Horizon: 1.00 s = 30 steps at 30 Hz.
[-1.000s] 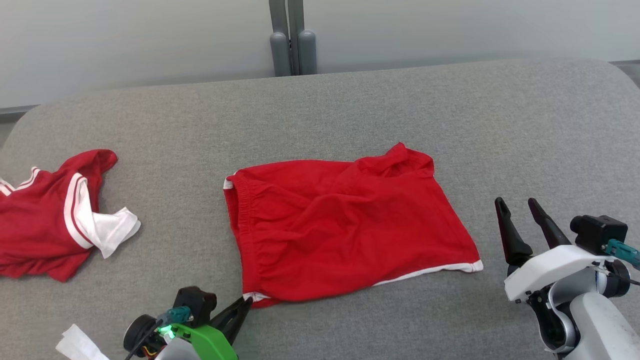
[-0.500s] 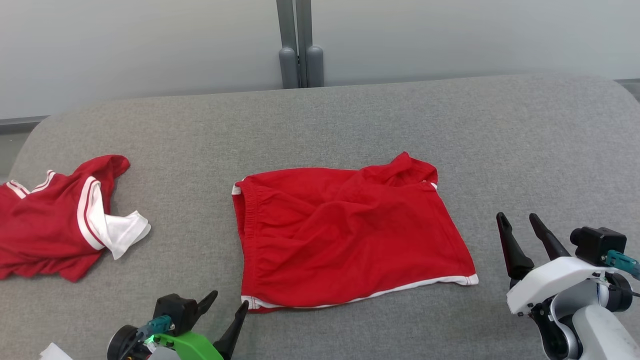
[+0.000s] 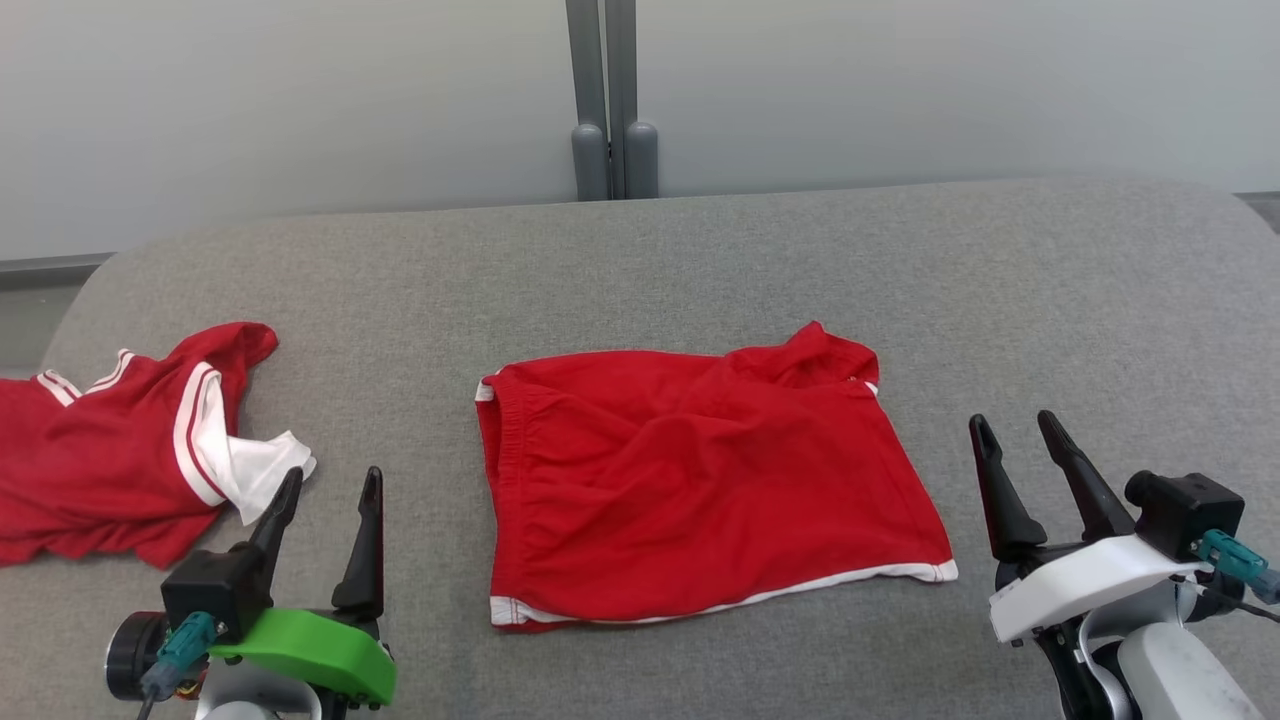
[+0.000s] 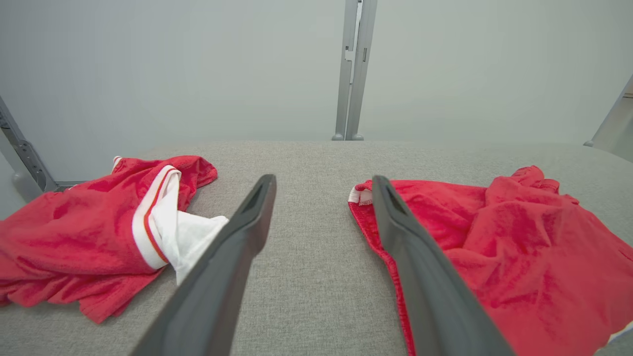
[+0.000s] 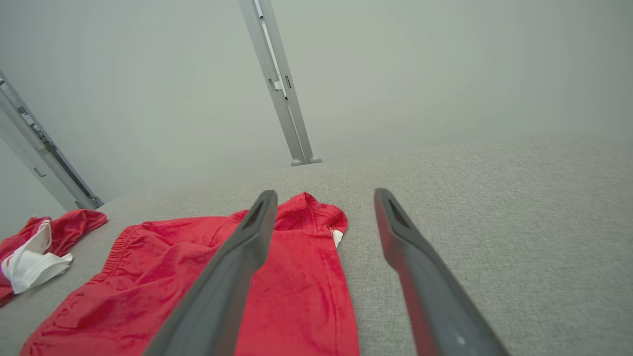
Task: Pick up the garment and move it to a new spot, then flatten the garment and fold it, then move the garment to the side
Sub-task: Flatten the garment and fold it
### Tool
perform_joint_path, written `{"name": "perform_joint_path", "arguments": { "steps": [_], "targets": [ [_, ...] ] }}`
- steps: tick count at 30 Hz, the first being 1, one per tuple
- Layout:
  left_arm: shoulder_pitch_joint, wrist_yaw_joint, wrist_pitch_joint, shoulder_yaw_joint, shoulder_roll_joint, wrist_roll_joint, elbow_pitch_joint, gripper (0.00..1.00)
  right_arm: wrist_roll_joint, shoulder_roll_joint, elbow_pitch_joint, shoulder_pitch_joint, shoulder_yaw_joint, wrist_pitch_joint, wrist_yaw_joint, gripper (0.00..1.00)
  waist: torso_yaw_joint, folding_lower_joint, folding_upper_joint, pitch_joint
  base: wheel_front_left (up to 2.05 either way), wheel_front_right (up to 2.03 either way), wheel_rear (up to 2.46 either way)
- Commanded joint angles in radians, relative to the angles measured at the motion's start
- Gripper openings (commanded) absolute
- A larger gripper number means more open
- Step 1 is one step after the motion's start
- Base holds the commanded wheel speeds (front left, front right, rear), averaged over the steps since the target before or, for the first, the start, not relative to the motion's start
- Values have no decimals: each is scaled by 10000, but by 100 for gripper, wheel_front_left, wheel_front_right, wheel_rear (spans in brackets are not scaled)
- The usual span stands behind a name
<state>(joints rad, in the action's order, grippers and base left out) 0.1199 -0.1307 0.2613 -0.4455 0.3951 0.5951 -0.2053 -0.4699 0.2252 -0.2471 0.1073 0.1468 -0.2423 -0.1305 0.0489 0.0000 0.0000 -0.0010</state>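
The garment [image 3: 690, 490], a pair of red shorts with white hem trim, lies spread but wrinkled in the middle of the grey padded surface [image 3: 1000, 280]. Its far right corner is bunched up. My left gripper [image 3: 331, 477] stands open, left of the shorts and apart from them, fingers pointing away from me. My right gripper [image 3: 1012, 423] is open too, just right of the shorts' hem, holding nothing. The left wrist view has the shorts [image 4: 519, 247] right of the open left gripper [image 4: 322, 180]. In the right wrist view the shorts [image 5: 148, 267] lie left of and under the open right gripper [image 5: 324, 194].
A crumpled red shirt with white trim [image 3: 110, 450] lies at the surface's left edge, close to my left gripper; the shirt [image 4: 74, 232] [image 5: 29, 247] also shows in both wrist views. A grey post [image 3: 612, 100] stands behind the surface against a pale wall.
My left gripper has opened, let go of the shorts' near left corner and swung left, fingers now pointing away from me. The camera has tilted, so the whole scene sits lower.
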Motion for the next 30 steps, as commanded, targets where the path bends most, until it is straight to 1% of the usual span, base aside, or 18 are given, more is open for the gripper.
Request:
{"name": "perform_joint_path", "arguments": {
  "steps": [1,3,5,10,13,19,24,30],
  "targets": [
    [-163,-105,40,203,-111,-191,137,100,136,95,158,-121,107,-92,-4,100,-71,0,0,-61,0,0,0],
    [-356,-169,44,662,-339,-285,434,100,179,192,324,-198,252,-162,-4,100,-142,0,0,-124,0,0,0],
    [-558,-155,41,888,-525,-533,559,100,248,288,384,-272,351,-189,-4,100,-197,0,0,-180,0,0,0],
    [-857,-72,44,1339,-894,-1046,537,100,320,213,412,-493,187,-225,-4,100,-302,0,0,-245,0,0,0],
    [-963,87,44,1623,-1085,-1357,470,100,647,64,426,-581,-187,-227,-4,100,-350,0,0,-246,0,0,0],
    [-1111,432,45,2140,-1430,-1772,283,100,968,-190,613,-658,-423,-230,-4,100,-440,0,0,-259,0,0,0],
    [-1147,762,45,2403,-1680,-2084,166,100,1016,-130,551,-724,-428,-232,-4,100,-430,0,0,-283,0,0,0],
    [-1144,1035,46,2619,-1896,-2331,17,100,903,-58,465,-758,-367,-233,-4,100,-392,0,0,-325,0,0,0]
  ]
}}
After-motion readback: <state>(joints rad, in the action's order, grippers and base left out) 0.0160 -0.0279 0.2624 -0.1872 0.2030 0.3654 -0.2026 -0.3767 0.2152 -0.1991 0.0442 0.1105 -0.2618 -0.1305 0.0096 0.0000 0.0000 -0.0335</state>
